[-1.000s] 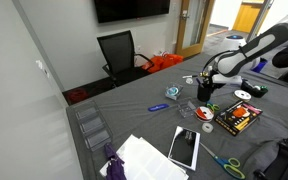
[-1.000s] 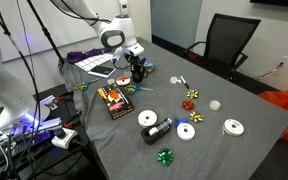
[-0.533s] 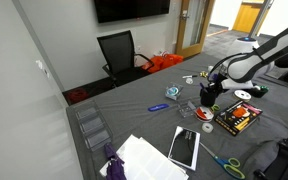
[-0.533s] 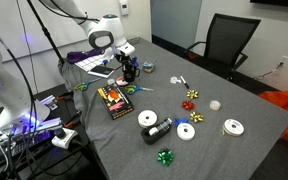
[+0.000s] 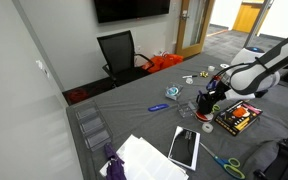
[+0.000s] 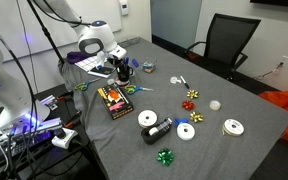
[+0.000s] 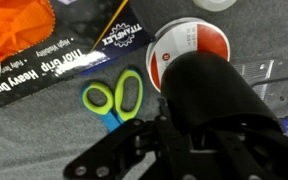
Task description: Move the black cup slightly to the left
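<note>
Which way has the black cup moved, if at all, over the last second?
Yes. In an exterior view the black cup, in the gripper, has shifted left against the black-and-orange box.

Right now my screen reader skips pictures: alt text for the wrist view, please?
A black cup, held in the dark pincer, fills the lower right. Behind it on grey cloth lie green-handled scissors, a red-and-white disc and a black-and-orange box.

The arm (image 5: 269, 62) reaches low, its hand (image 5: 208, 100) pointing down, closed on the black cup (image 7: 219, 100).
</note>
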Motion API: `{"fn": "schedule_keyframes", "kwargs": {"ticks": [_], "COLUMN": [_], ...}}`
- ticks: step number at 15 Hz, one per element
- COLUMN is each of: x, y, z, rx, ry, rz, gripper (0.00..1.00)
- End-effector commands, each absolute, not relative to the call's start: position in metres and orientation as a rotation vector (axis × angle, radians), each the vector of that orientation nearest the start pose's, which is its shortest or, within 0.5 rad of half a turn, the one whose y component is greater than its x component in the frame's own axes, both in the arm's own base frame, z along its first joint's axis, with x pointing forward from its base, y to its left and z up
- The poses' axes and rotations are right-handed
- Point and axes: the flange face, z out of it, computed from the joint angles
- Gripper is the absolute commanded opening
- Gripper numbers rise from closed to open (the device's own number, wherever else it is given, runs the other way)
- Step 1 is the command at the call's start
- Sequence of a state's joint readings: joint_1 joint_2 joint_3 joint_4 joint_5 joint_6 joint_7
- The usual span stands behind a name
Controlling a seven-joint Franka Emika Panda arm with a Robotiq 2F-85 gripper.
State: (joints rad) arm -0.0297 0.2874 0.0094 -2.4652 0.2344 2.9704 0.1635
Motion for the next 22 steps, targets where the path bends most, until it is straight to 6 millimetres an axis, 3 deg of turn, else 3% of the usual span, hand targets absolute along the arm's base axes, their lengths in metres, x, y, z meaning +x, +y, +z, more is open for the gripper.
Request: {"fn": "schedule_keyframes", "kwargs": {"ticks": [1, 7, 8, 10, 16, 22], "x": [0.484, 0.474, 0.472, 0.469, 0.465, 0.462], "y": [-0.021, -0.024, -0.025, -0.028, -0.032, -0.036], "z": [0.210, 0.206, 0.206, 0.206, 0.212, 0.224], "rx": [-2.941, -2.946, -2.952, -2.962, -2.970, -2.969], "ry": [0.559, 0.486, 0.474, 0.460, 0.439, 0.436], "rz": [-0.393, -0.413, -0.418, -0.418, -0.435, -0.427], "gripper": [0.06, 0.06, 0.47, 0.55, 0.97, 1.00]}}
